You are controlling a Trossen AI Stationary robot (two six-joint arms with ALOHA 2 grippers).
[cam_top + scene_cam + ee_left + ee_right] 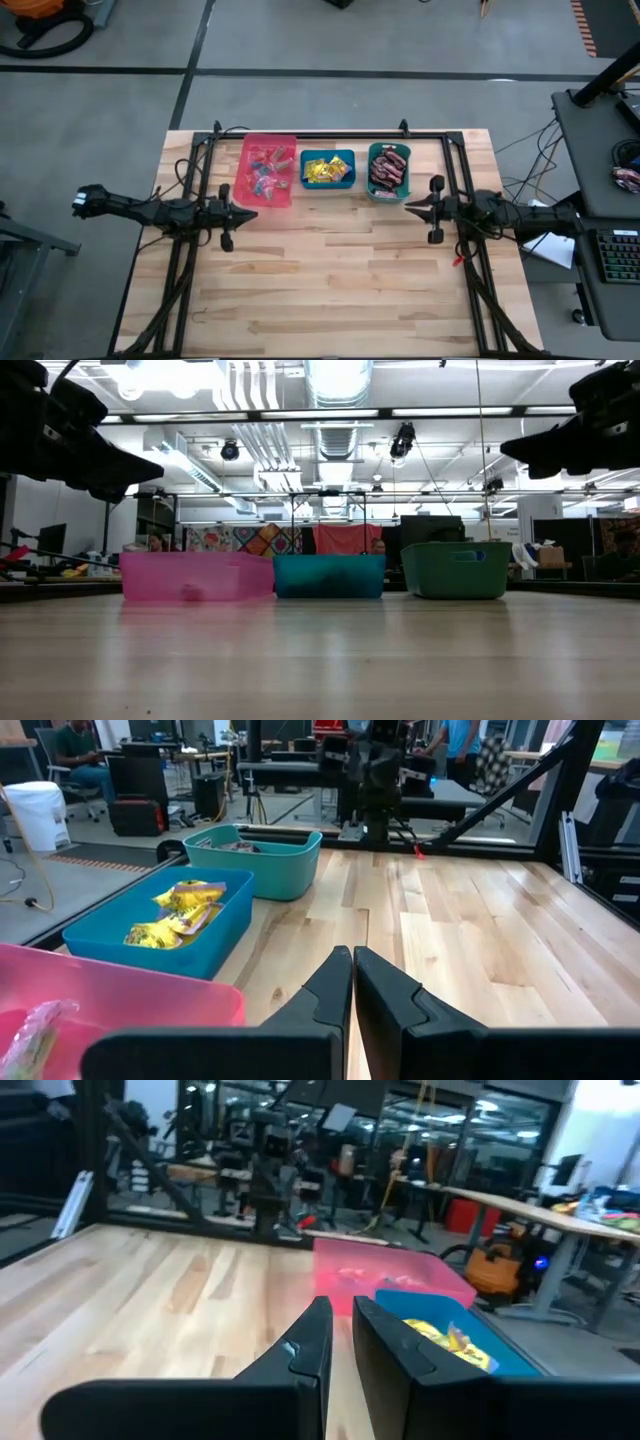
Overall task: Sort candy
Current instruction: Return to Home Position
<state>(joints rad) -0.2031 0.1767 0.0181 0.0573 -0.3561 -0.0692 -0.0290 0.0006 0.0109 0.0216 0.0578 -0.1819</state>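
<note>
high view shows three plastic bins in one row at the far side of the pale wooden bench. the pink translucent bin has the small clear-wrapped pink and teal sweets, the blue bin has the yellow square packets, and the teal bin has the dark brown-red bars. i see no sweet lying loose on the bench, so i judge that the sorting is done and only the retreat of the arms is left.

the left hand hangs just beside the near corner of the pink bin, its two dark fingers pressed together with nothing between them. the right hand is near the teal bin, its fingers also closed and empty.

the danger from here is small but real. if an arm swings sideways while it pulls back, it may catch a bin wall. these bins look light, so a push could slide one or tip sweets out and mix the kinds.
</note>
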